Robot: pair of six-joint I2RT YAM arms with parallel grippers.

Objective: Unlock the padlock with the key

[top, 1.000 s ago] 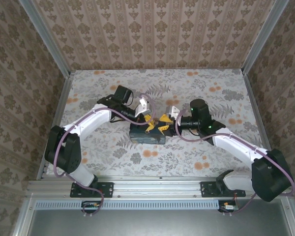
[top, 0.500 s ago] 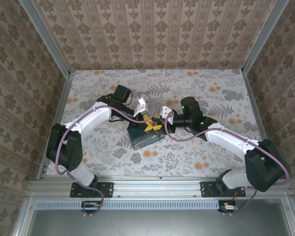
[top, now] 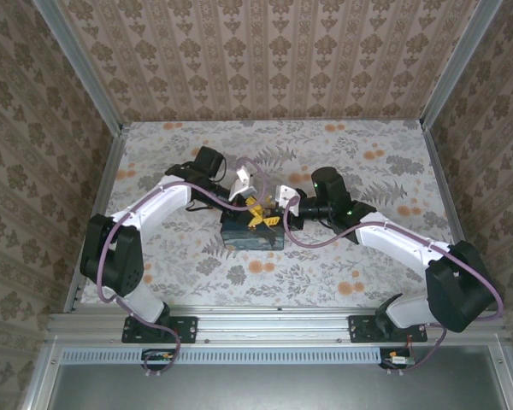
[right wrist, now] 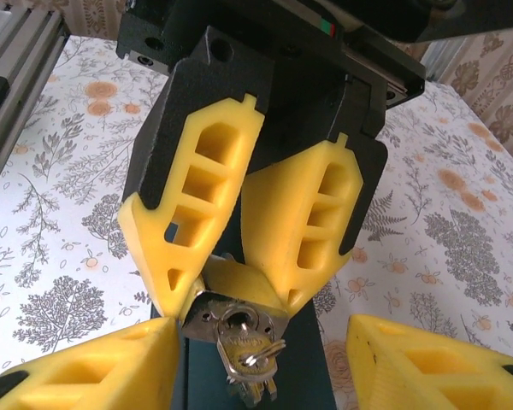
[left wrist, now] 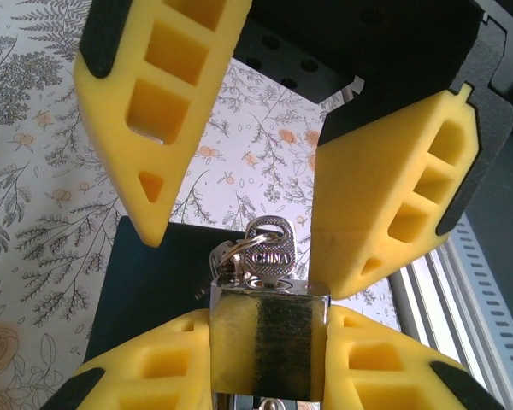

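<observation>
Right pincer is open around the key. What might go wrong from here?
1. The right pincer is roughly centred on the key, but closing may still push it askew.
2. The key ring hangs beside the key head and might get pinched too.
3. The left pincer grips only the padlock body; turning the key may twist it loose.

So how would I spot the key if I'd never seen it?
Find the dark blue tin on the flowery table. Over it, the left gripper pinches a small chrome padlock. The key is the silvery piece poking from it, stamped CHINA, with a ring attached.
</observation>
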